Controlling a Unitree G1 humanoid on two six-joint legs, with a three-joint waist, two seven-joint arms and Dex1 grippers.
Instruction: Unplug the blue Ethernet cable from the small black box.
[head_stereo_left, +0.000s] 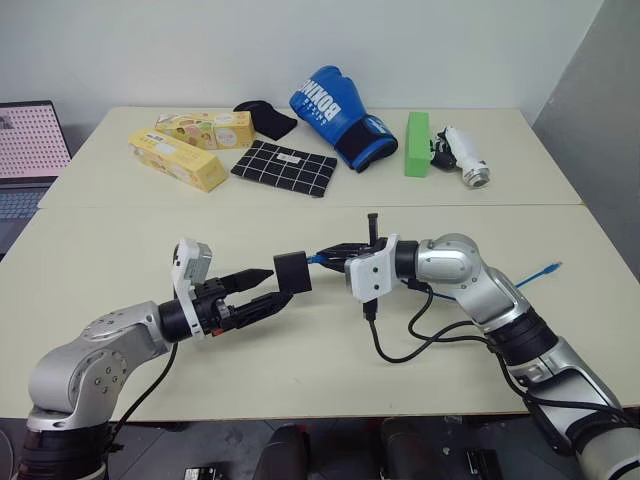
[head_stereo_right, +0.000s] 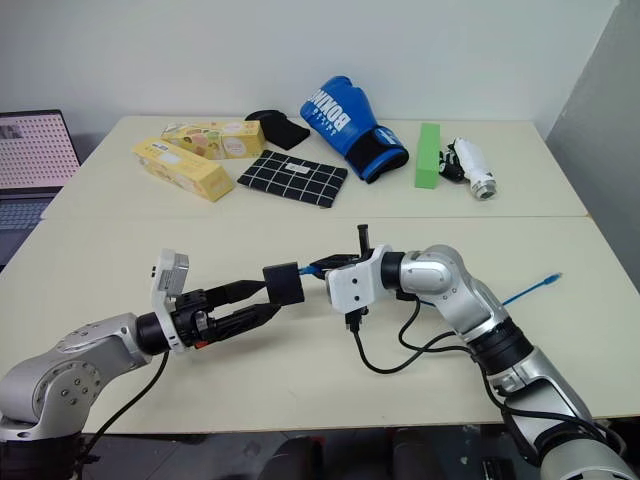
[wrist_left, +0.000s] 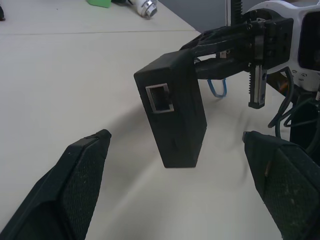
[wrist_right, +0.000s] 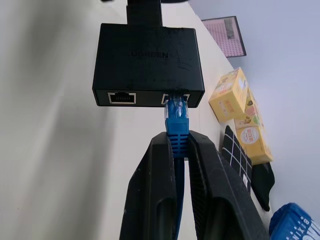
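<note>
Cable not yet unplugged. The blue Ethernet cable (wrist_right: 177, 119) is seen seated in one port of the small black box (wrist_right: 148, 64); the port beside it stands empty. The box is held clear above the tabletop (head_stereo_left: 300, 375), hanging from the plug alone, between the two arms.

Right pincer (wrist_right: 180, 141): clenched on the cable just behind its plug. Left pincer (wrist_left: 180, 145): released, fingers spread wide to either side of the box, no contact visible. The cable's far plug lies on the tabletop well off on the right.

Done, as judged: plug gripped, box lifted. Left: box to be gripped by the left pincer, plug to be drawn out.

Surface: pale, matte tabletop, with a seam to a second one behind. There, noted: yellow cartons (head_stereo_left: 180, 160), a black gridded cloth (head_stereo_left: 284, 167), a blue boxing glove (head_stereo_left: 335, 112), a green block (head_stereo_left: 416, 144). Plain white wall beyond; a laptop (head_stereo_left: 28, 145) at far left.
</note>
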